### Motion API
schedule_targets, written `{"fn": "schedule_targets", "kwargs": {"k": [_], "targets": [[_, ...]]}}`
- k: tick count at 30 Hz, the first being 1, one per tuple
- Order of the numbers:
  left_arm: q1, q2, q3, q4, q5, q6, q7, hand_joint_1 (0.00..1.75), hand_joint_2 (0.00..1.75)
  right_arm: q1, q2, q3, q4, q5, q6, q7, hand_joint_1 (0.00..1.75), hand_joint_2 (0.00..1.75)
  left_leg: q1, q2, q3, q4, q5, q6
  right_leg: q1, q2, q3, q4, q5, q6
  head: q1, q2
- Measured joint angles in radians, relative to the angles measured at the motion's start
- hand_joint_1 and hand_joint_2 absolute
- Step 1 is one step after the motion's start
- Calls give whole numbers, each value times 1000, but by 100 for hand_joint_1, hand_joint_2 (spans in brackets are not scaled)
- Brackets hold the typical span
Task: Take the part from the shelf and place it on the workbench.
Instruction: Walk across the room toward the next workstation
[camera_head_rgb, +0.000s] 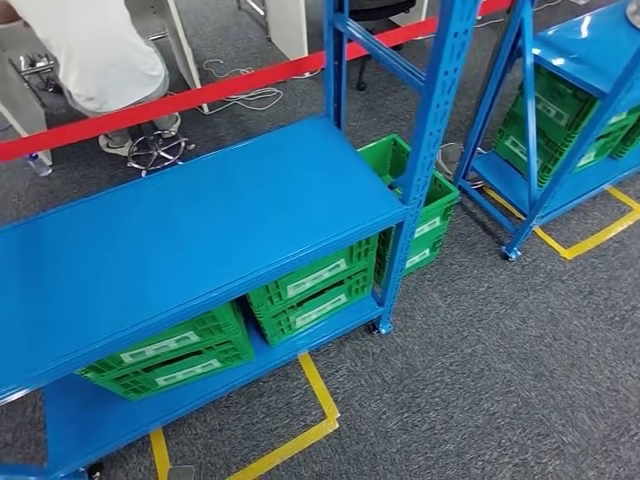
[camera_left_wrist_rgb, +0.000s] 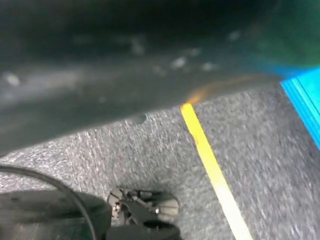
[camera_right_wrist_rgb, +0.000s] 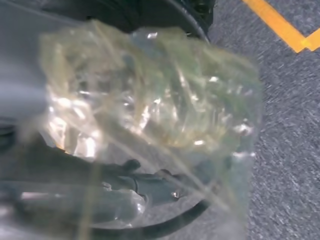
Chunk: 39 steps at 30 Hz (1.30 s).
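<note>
right wrist view has the part, a crumpled clear plastic bag with something pale inside (camera_right_wrist_rgb: 151, 110), held close against the right hand (camera_right_wrist_rgb: 22, 95), grey fingers under it; grip looks loose, so it may slip while walking. left hand: cannot tell. blue steel shelf (camera_head_rgb: 189, 230), green slotted crates (camera_head_rgb: 313, 290) below.

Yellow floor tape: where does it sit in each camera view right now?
Head view: yellow floor tape angles in front of the blue shelf, bottom centre.
Left wrist view: diagonal stripe, centre to lower right.
Right wrist view: upper right corner, beyond the clear bag.
Shared landmark: grey carpet.
</note>
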Motion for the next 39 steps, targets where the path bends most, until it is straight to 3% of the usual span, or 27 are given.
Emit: {"fn": "schedule_targets", "kwargs": {"k": [1, 2, 3, 5, 7, 8, 9, 10, 12, 14, 16, 17, 19, 21, 23, 24, 25, 27, 29, 30, 31, 32, 34, 36, 37, 38, 39], "targets": [[1, 0, 0, 0, 0, 0, 0, 0, 0, -2, 0, 0, 0, 0, 0, 0, 0, 0, 4, -14, 2, -7, 4, 2, 0, -9, 2, -2, -2, 4, 0, 0], [4, -1, 1, 0, 0, 0, 0, 0, 0, -3, 0, 0, 0, 0, 0, 0, 0, 0, 8, -27, 6, -17, 9, 3, 0, 0, 4, 2, -9, 7, 2, 0], [5, -1, 2, 0, 0, 0, 0, 0, 0, -5, 0, 0, -1, 0, 0, 0, 0, 0, 12, -39, 11, -26, 14, 6, 0, 24, -3, 21, -23, 11, 4, 0], [3, -3, 2, 0, 0, -2, 0, 0, 0, -5, 0, 0, -1, 0, 1, -1, 0, 0, 18, -64, 18, -36, 20, 9, -3, 90, -53, 125, -74, 17, 10, 0], [1, -3, 3, 0, 0, -4, -1, 0, 0, -1, -1, 0, -1, 1, 2, 0, 0, 0, 20, -92, 18, -36, 19, 10, -6, 116, -122, 247, -115, 23, 12, 0], [1, -4, 3, 0, 0, -6, -3, 0, 0, 1, -1, 0, -1, 2, 3, 0, 0, 0, 20, -106, 19, -36, 18, 9, -7, 118, -141, 269, -110, 25, 12, 0], [2, -4, 3, 0, -1, -6, -4, 0, 0, 2, -1, 0, -1, 2, 3, 0, 0, 0, 21, -121, 22, -35, 17, 7, -8, 119, -142, 252, -83, 27, 12, 0], [2, -4, 3, 0, -1, -7, -6, 0, 0, 2, -1, 0, -1, 3, 3, 0, 0, 0, 23, -135, 26, -33, 14, 3, -11, 124, -126, 200, -41, 30, 12, 0], [2, -3, 4, 0, -3, -7, -8, 0, 0, 3, -2, 0, 0, 3, 4, 0, 0, 0, 25, -161, 29, -25, 5, -9, -19, 162, -73, 69, 27, 34, 14, 0], [0, -3, 4, 0, -3, -7, -9, 0, 0, 2, -2, 0, 2, 5, 4, -1, 0, 0, 24, -182, 22, -15, 1, -21, -24, 194, -43, 12, 38, 28, 15, 0], [2, -2, 4, 0, -3, -7, -10, 0, 0, 1, -2, 0, 3, 6, 5, -1, 0, 0, 26, -201, 15, -12, 2, -29, -23, 183, -37, 10, 34, 15, 14, 0], [4, -2, 4, 0, -3, -7, -10, 0, 0, 1, -2, 0, 3, 6, 4, -1, 0, 0, 27, -193, 12, -7, -2, -33, -22, 172, -36, 10, 34, 9, 13, 0], [3, -2, 4, -1, -3, -7, -10, 0, 0, 2, -2, -1, 3, 6, 5, -2, 0, 0, 26, -146, -13, 44, -34, -44, -23, 148, -32, 7, 33, -3, 6, 0], [-1, -2, 4, -1, -3, -7, -10, 0, 0, 3, -2, -1, 3, 6, 5, -2, 0, 0, 28, -98, -78, 170, -92, -53, -20, 119, -29, 7, 28, -12, 1, 0], [0, -2, 4, -1, -4, -7, -10, 0, 0, 4, -3, -2, 3, 6, 5, -2, 0, 0, 31, -88, -134, 271, -117, -55, -16, 89, -26, 7, 23, -15, 1, 0], [2, -2, 4, -1, -4, -7, -10, 0, 0, 4, -3, -2, 3, 6, 4, -2, 0, 0, 31, -86, -137, 271, -100, -53, -15, 77, -23, 7, 19, -15, 0, 0], [3, -2, 4, -1, -4, -7, -10, 0, 0, 3, -3, -3, 3, 6, 4, -2, 0, 0, 30, -82, -120, 233, -67, -48, -13, 65, -17, 6, 16, -15, 0, 0], [3, -1, 5, -1, -5, -7, -10, 0, 0, 2, -2, -4, 3, 6, 5, -2, 0, 0, 20, -45, -57, 104, 1, -28, -8, 42, -6, 5, 6, -12, 1, 0], [0, 0, 5, -1, -5, -7, -11, 0, 0, 1, -1, -4, 3, 6, 5, -2, 0, 0, 6, -4, -15, 19, 18, -9, -3, 19, -1, 3, -3, -4, 1, 0], [-1, 0, 5, -1, -5, -7, -11, 0, 0, 0, 0, -4, 3, 7, 5, -2, 0, 0, 2, 3, -10, 8, 10, -4, -2, 7, 0, 1, -7, 0, 2, 0], [0, 0, 4, -1, -5, -7, -11, 0, 0, -2, 0, -5, 3, 7, 5, -2, 0, 0, 2, -9, -8, 1, 10, -2, -1, -6, 8, -3, -9, 4, 1, 0], [2, 0, 5, -1, -5, -7, -11, 0, 0, -4, 0, -5, 3, 7, 5, -2, 0, 0, 5, -21, -5, -7, 13, -1, -2, -6, 14, -4, -12, 8, 2, 0], [4, -1, 5, -1, -5, -7, -11, 0, 0, -7, -1, -5, 2, 8, 5, -3, 0, 0, 14, -47, 5, -23, 22, 4, -4, 43, 5, 34, -37, 16, 5, 0], [1, -2, 5, -1, -5, -9, -12, 0, 0, -4, -1, -6, 2, 6, 7, -4, 0, 0, 19, -70, 10, -29, 24, 8, -7, 104, -58, 150, -88, 22, 9, 0], [0, -2, 5, -1, -5, -11, -12, 0, 0, -3, -1, -7, 2, 3, 8, -5, 0, 0, 19, -81, 11, -28, 23, 9, -8, 114, -98, 216, -109, 25, 10, 0], [1, -3, 5, -1, -5, -12, -13, 0, 0, -1, -1, -8, 2, 0, 9, -6, 0, 0, 19, -90, 13, -28, 21, 10, -8, 117, -131, 260, -112, 28, 11, 0], [2, -3, 6, -1, -5, -13, -14, 0, 0, 1, -2, -9, 2, -2, 8, -8, 0, 0, 20, -98, 17, -28, 17, 9, -9, 118, -149, 270, -95, 30, 11, 0]]}}
